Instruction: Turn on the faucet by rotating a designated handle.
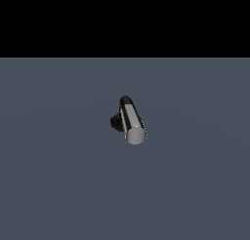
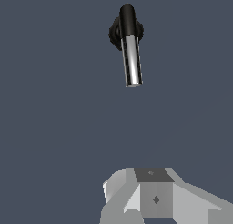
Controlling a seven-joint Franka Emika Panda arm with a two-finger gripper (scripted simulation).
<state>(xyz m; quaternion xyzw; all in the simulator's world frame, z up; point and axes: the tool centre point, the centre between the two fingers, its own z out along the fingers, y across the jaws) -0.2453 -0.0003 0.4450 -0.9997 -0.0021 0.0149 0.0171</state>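
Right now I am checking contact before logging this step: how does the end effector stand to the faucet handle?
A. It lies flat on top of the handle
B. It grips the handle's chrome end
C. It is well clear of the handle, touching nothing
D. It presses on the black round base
C: in the wrist view the end effector is separated from the handle by bare floor, and the exterior view shows the faucet alone.

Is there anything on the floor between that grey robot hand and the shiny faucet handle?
Nothing. In the wrist view, only bare blue-grey floor stretches between the gripper and the handle of the faucet. The fingertips are at the bottom of the frame.
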